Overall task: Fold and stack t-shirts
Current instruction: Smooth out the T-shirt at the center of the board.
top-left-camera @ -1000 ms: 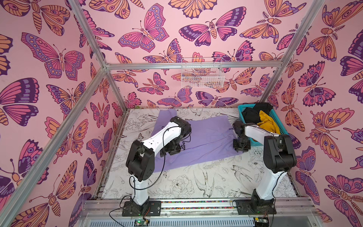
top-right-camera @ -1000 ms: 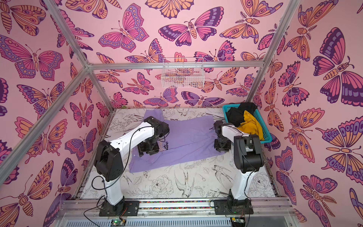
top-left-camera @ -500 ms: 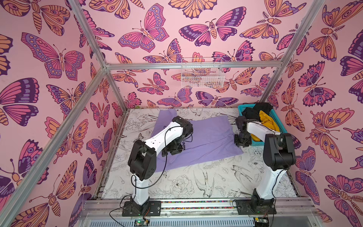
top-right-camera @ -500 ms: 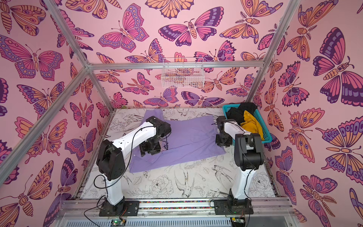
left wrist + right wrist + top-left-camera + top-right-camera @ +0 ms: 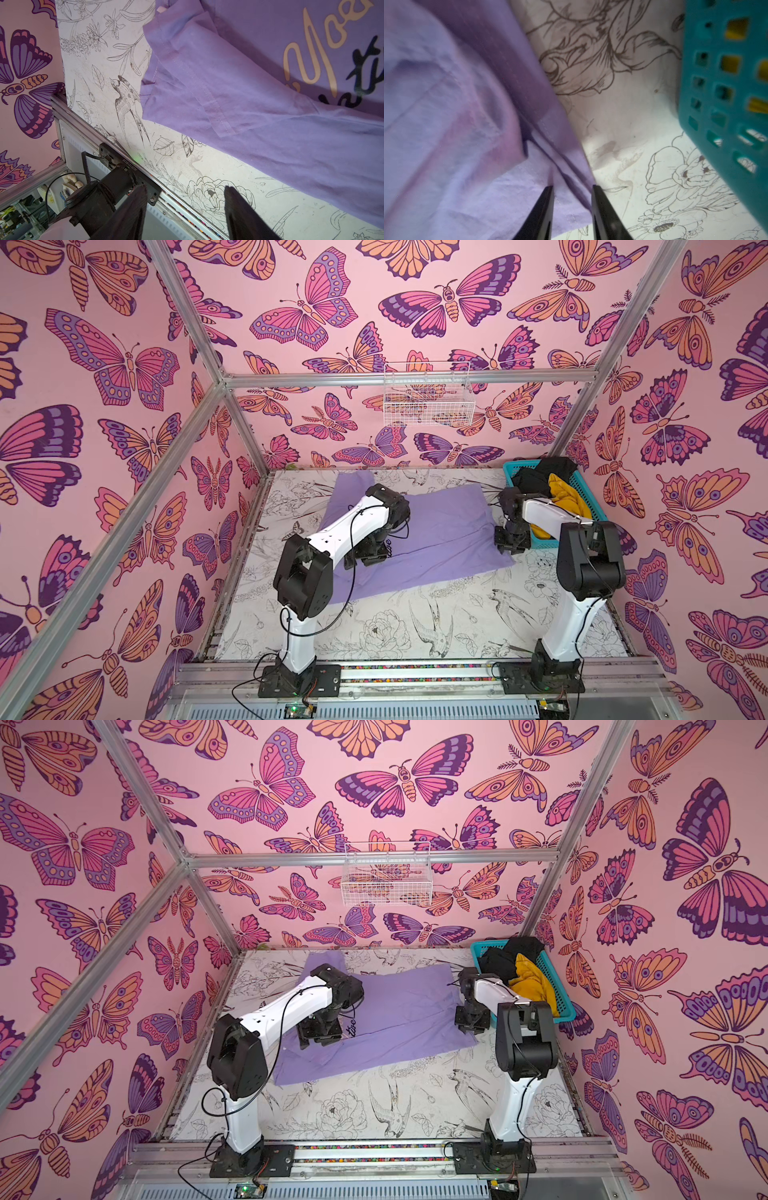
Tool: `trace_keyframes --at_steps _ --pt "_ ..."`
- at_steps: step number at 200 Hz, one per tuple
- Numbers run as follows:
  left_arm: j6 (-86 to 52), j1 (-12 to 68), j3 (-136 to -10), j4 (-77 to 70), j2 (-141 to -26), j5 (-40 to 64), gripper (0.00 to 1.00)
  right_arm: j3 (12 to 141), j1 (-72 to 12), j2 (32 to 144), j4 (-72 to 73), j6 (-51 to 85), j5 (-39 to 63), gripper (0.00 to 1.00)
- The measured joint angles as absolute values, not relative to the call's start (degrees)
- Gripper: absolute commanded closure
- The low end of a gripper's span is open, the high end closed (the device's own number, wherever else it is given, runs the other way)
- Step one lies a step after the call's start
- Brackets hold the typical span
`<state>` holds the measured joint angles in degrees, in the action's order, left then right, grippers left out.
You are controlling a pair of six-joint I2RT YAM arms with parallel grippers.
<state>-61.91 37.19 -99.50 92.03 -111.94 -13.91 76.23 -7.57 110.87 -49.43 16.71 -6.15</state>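
The spread t-shirt [image 5: 440, 531] lies flat on the table [image 5: 415, 626], across its rear half. The lattice basket [image 5: 584, 493] stands in the table's rear right corner, just beside the shirt's right edge. In it lie the front bunched t-shirt [image 5: 561, 497] and, behind it, the rear bunched t-shirt [image 5: 536, 479]. The left gripper [image 5: 368, 556] is over the shirt's left part. The right gripper [image 5: 511, 541] is at its right hem, with the basket just to its right. A wire basket [image 5: 428, 406] hangs on the rear wall, above the table.
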Motion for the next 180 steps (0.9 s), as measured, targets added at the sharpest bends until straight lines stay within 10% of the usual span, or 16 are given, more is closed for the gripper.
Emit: trace_keyframes --at_steps 85,180 --pt "-61.91 37.21 -99.5 92.12 -112.07 -13.93 0.36 75.13 -7.51 110.87 -48.8 16.8 -5.23 0.93" --pt "-61.95 37.58 -99.5 92.27 -112.27 -14.15 0.36 73.19 -7.51 109.47 -48.82 17.19 -5.28 1.0"
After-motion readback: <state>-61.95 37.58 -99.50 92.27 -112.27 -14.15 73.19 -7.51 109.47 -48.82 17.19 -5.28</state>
